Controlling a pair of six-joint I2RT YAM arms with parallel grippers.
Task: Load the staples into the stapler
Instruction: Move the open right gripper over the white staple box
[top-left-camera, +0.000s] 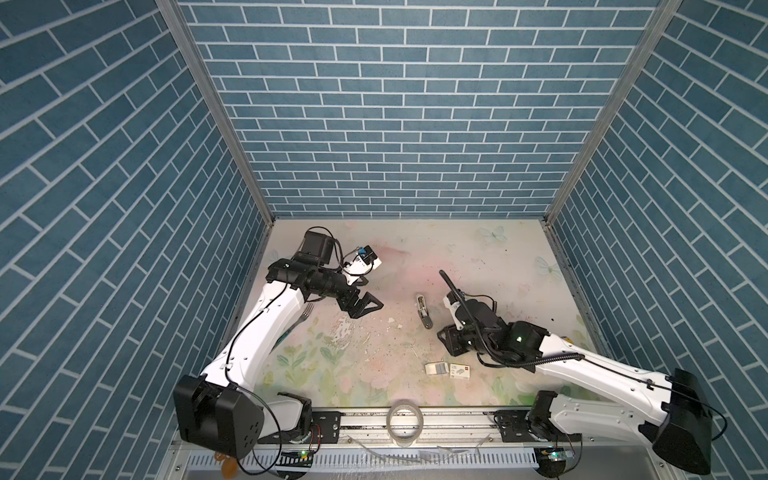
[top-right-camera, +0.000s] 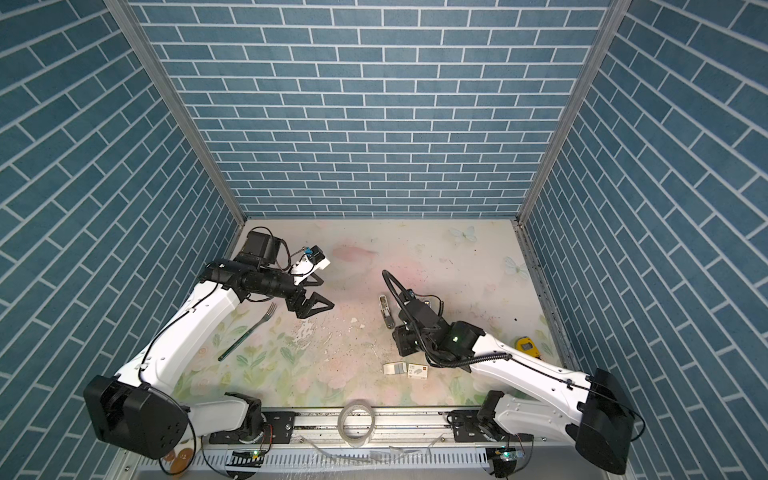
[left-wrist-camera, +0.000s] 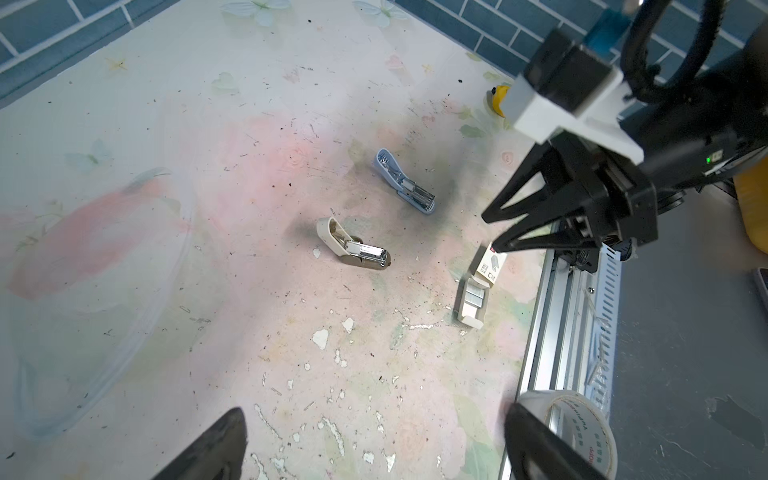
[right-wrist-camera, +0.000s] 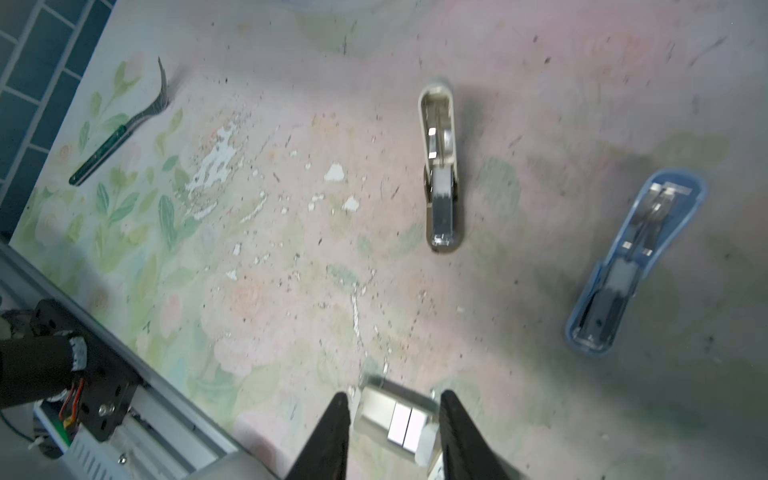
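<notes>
Care is called for in the pick-up judged to be in hand. The staples are to be taken from the white inner tray, which lies near the front edge, right of middle. The printed sleeve lies just beside the tray on its right. The tray should be straddled squarely and the fingers lowered along the strip's long sides. The squeeze should be kept light, so that the strip is not snapped and the cardboard is not dragged along. The cream stapler, hinged open, is found farther off than the tray, near the middle. A blue stapler, also open, is shown only in the wrist views. Which of the two is meant cannot be told.

The right gripper is poised over the tray, its jaws partly spread with the tray framed between them. Nothing is seen pinched, and contact with the cardboard cannot be made out. The left gripper is spread wide and empty, well apart at the far left.
</notes>
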